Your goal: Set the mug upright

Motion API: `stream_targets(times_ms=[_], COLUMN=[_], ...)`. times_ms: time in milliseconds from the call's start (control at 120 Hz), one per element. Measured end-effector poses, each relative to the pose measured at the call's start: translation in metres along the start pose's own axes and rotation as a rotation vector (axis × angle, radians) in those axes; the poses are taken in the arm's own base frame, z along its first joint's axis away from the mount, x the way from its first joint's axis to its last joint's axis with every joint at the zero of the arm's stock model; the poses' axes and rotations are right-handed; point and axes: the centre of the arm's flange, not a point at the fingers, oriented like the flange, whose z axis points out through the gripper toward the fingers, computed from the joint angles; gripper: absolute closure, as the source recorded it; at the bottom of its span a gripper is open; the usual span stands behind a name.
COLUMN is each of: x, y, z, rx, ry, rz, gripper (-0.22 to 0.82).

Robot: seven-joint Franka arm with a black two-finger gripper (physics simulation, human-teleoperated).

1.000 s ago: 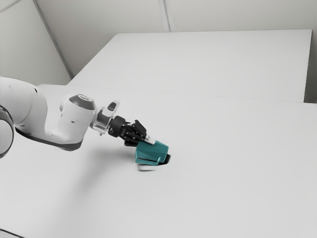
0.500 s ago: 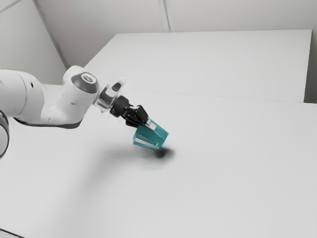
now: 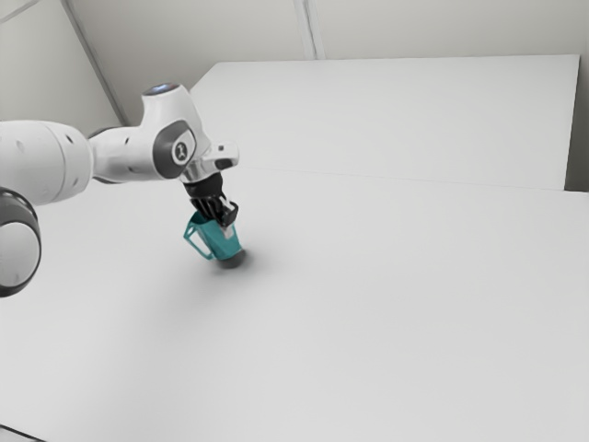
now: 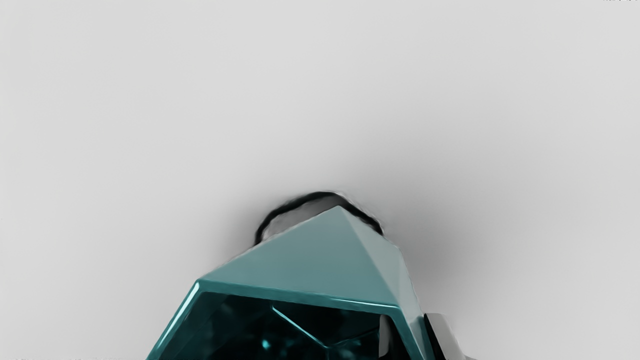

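"What does the exterior view give you?"

"The arm (image 3: pixel 129 155) reaches in from the exterior view's left, over the white table (image 3: pixel 405 295), and the black gripper (image 3: pixel 222 227) points down at its end."

"And the mug?"

"The teal mug (image 3: pixel 221 243) is right there at the fingertips. It leans, mouth up and toward the exterior view's left, base lower and more to the exterior view's right. Its handle (image 3: pixel 198 249) sticks out toward the exterior view's left."

"Is the base touching the table?"

"Can't tell. There's a dark patch (image 3: pixel 234 261) at the base, on the table."

"Now the wrist view. Open or closed?"

"Closed on the mug, by its wall. 1 finger (image 4: pixel 384 337) is inside the mouth and 1 finger (image 4: pixel 445 335) is outside, so the wall is pinched between the 2."

"What else?"

"The rim (image 4: pixel 300 296) and the dark hollow of the mug face the camera, with the sloping outer sides behind. Past them, a black curved band (image 4: pixel 300 201) shows around the mug's far end."
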Motion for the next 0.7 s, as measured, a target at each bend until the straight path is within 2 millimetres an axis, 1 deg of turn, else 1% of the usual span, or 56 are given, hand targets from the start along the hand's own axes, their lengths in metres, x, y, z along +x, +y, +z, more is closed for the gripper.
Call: stream_targets(times_ms=[100, 125, 300, 367, 433, 467, 508, 592, 667, 700], x=[-0.002, -0.003, -0.006, -0.006, -0.004, -0.003, 0.001, 0.010, 0.010, 0.012], y=[-0.003, -0.003, -0.004, -0.003, -0.002, -0.001, 0.000, 0.004, 0.007, 0.009], z=[0.008, 0.009, 0.016, 0.014, 0.005, -0.004, -0.022, -0.073, -0.117, -0.141], rx=[0.020, 0.023, 0.022, 0.023, 0.027, 0.032, 0.044, 0.067, 0.071, 0.070], ry=[-0.005, -0.004, -0.004, 0.001, 0.017, 0.029, 0.051, 0.095, 0.106, 0.114], rz=[-0.050, -0.062, -0.138, -0.161, -0.178, -0.182, -0.184, -0.185, -0.194, -0.198], gripper=[0.78, 0.77, 0.38, 0.28, 0.20, 0.18, 0.14, 0.10, 0.07, 0.06])
